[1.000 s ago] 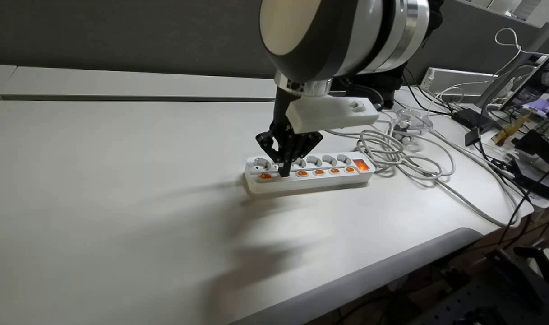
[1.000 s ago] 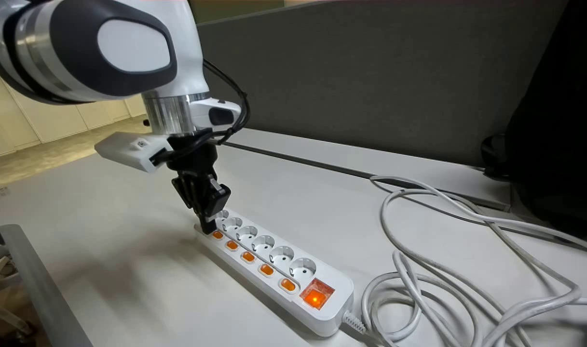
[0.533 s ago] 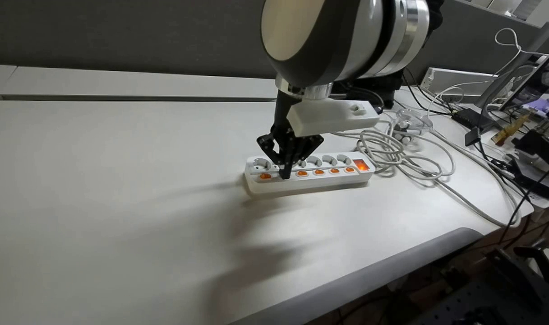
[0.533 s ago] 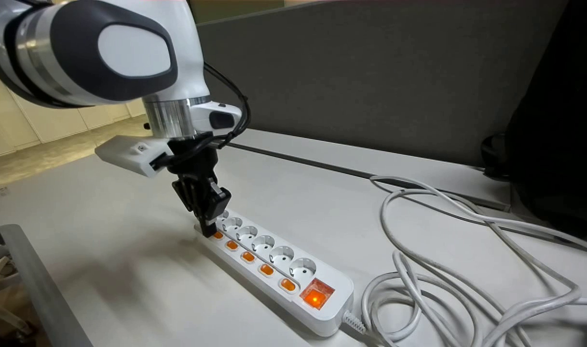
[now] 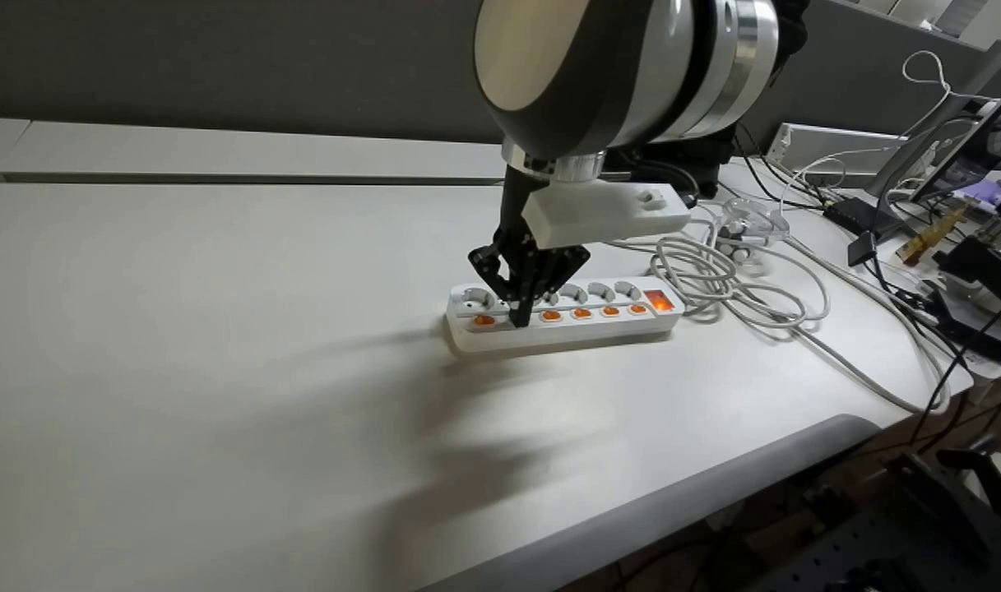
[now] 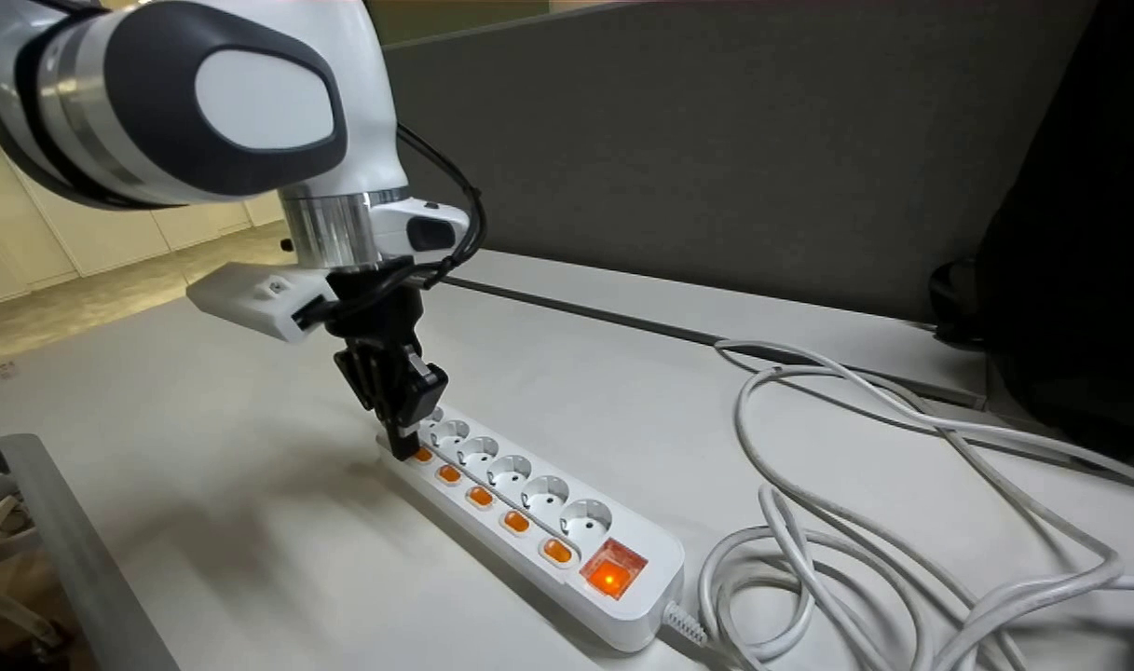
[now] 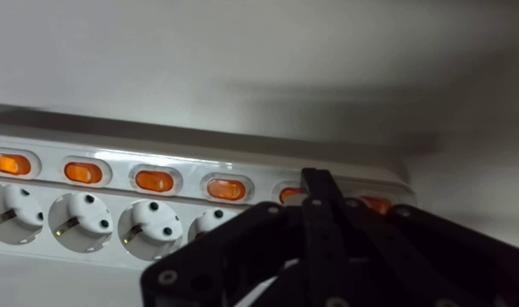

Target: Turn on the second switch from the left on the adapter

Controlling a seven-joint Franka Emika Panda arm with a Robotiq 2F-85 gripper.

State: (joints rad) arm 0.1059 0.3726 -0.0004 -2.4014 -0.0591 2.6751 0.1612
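The adapter [image 5: 566, 330], a long white strip with a row of sockets and orange switches, lies flat on the table; it also shows in an exterior view [image 6: 622, 610] and the wrist view [image 7: 191, 164]. My gripper [image 5: 520, 319] points down at it with its fingers shut together and nothing between them. The fingertips also show in an exterior view [image 6: 404, 449] and the wrist view [image 7: 318, 174]. They are at the second switch [image 7: 287, 193], over part of it; it shows partly in an exterior view [image 6: 423, 455]. Whether it is pressed is hidden.
The larger main switch [image 6: 611, 570] at the cord end glows orange. A tangle of white cables [image 5: 702, 271] lies beside that end. A dark partition [image 6: 716, 158] stands behind the table. Other cables and devices [image 5: 870, 218] lie farther right in an exterior view.
My gripper has come down slightly onto the strip at the second switch, mostly in the earlier half second. Since then it has hardly moved. The fingers stay shut.
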